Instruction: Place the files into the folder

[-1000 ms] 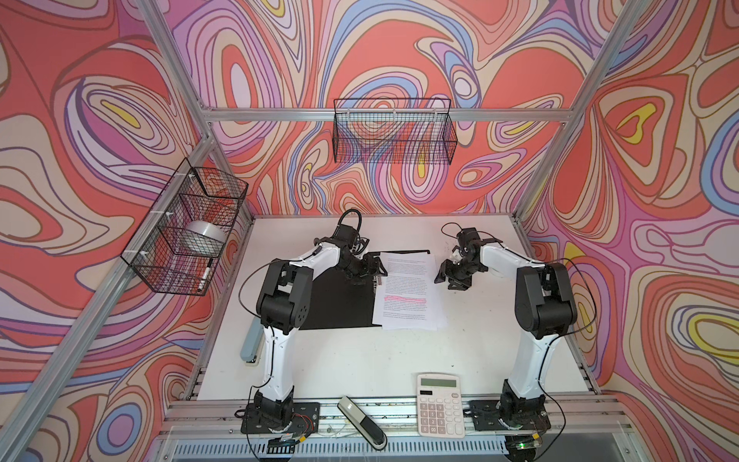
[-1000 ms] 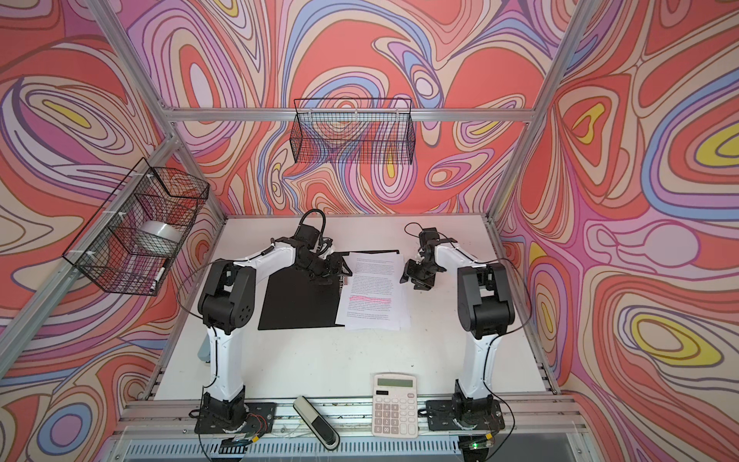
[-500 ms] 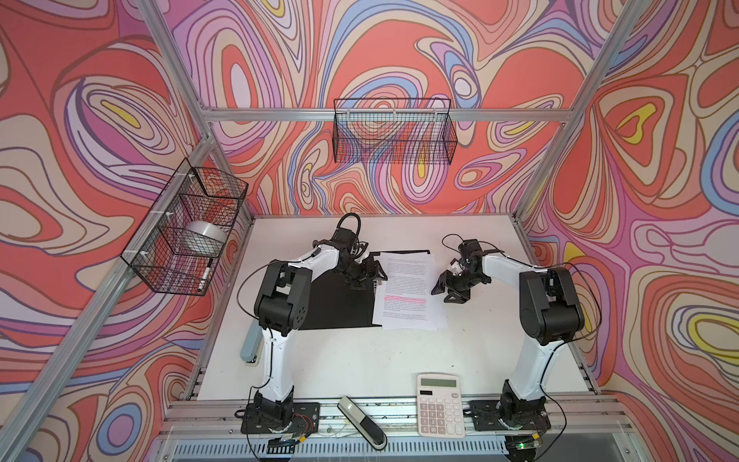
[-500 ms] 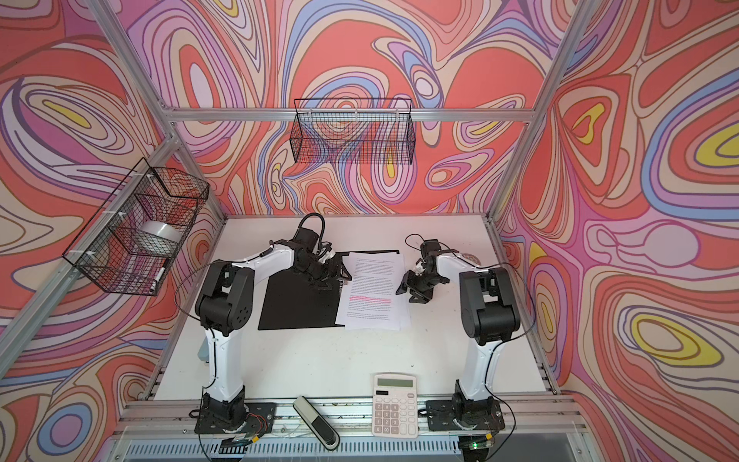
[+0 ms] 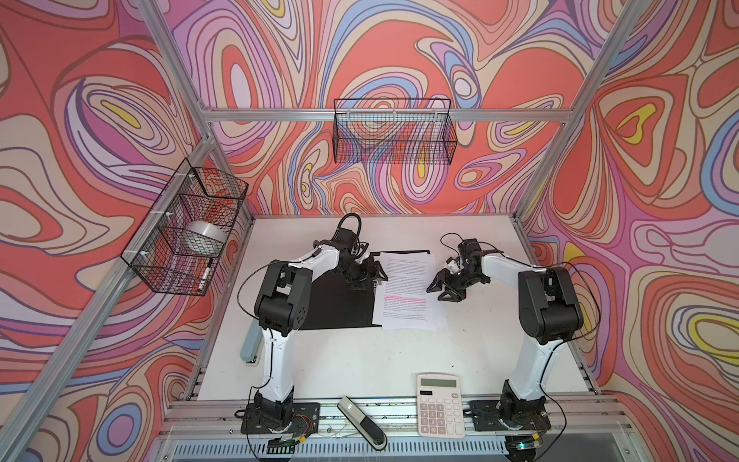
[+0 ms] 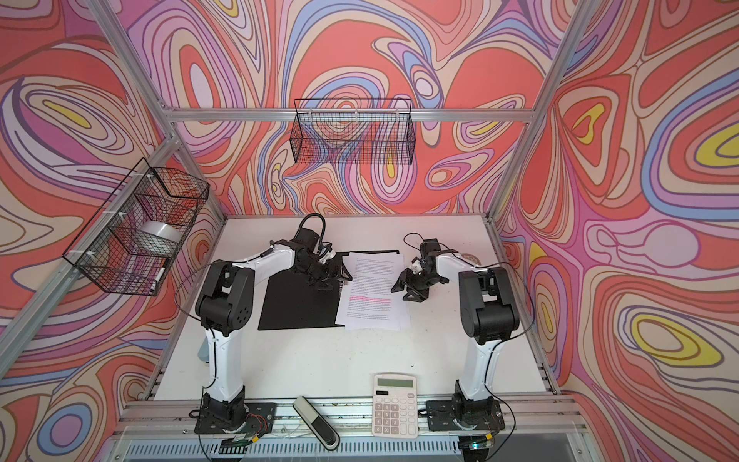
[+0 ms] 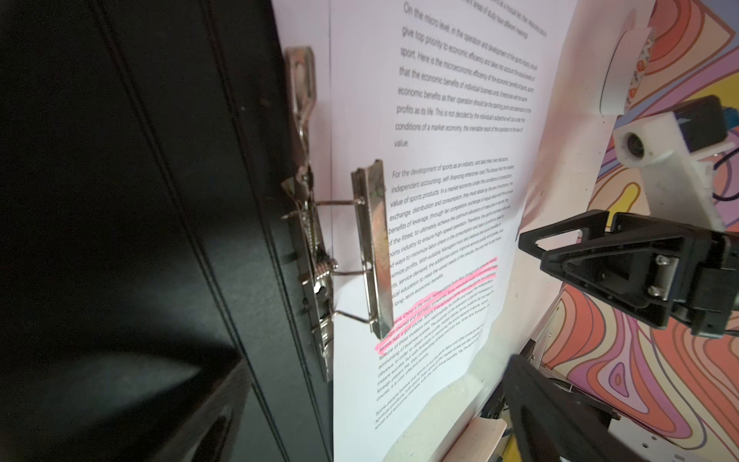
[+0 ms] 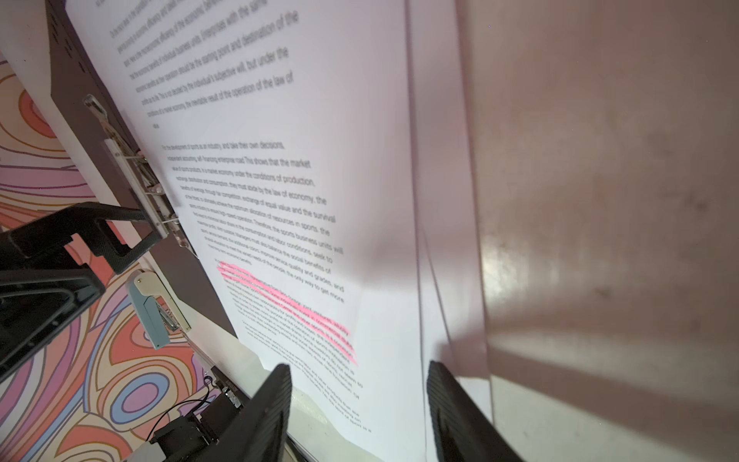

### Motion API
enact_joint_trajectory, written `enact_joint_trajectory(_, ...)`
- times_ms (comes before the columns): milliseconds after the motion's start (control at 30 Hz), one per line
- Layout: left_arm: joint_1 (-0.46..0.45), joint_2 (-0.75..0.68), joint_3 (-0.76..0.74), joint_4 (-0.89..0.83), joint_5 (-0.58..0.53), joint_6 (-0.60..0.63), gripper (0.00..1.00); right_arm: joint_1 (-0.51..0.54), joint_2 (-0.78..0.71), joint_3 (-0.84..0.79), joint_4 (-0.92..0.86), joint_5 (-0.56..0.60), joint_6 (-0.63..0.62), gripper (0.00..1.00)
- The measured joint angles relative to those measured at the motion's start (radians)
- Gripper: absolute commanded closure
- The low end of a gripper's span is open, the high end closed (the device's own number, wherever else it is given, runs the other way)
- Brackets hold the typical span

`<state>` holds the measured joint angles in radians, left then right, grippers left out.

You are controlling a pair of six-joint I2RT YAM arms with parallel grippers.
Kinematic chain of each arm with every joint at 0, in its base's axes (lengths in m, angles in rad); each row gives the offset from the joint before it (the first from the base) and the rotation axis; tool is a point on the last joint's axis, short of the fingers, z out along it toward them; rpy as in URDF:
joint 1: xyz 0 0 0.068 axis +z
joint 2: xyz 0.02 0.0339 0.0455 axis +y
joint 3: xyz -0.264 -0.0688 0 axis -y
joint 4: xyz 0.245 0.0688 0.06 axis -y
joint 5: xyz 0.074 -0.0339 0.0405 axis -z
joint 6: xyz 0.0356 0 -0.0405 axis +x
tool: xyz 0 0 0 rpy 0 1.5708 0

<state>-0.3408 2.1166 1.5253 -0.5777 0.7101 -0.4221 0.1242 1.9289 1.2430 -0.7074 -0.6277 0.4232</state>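
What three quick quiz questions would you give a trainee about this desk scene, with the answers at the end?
1. True or false: the folder lies open, black inside up.
2. The highlighted lines on the files are: A pink, B green, C yellow.
3. Which gripper is nearest the folder's metal clip?
Key: 1 true; 2 A; 3 the left gripper.
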Motion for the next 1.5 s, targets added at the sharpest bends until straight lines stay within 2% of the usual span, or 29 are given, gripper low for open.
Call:
enact_joint_trajectory(267,0.000,0.000,0.014,-0.014,-0.023,0.018,0.00,0.000,0.004,0.109,-0.029,0.144,-0.025,0.40)
enact_joint_trajectory(533,0.000,0.004,0.032,-0.019,-0.037,0.027,0.00,-0.005,0.097,0.177,-0.033,0.206,-0.060,0.40)
enact_joint_trajectory(733,0.000,0.030,0.063,-0.020,-0.038,0.029,0.00,-0.014,0.130,0.214,-0.049,0.193,-0.095,0.40)
enact_joint_trajectory(1100,-0.001,0.079,0.126,-0.018,-0.013,0.029,0.00,-0.018,0.198,0.284,-0.095,0.042,-0.176,0.41)
enact_joint_trajectory(1500,-0.001,0.090,0.138,-0.016,0.010,0.029,0.00,-0.025,0.201,0.283,-0.109,-0.008,-0.185,0.42)
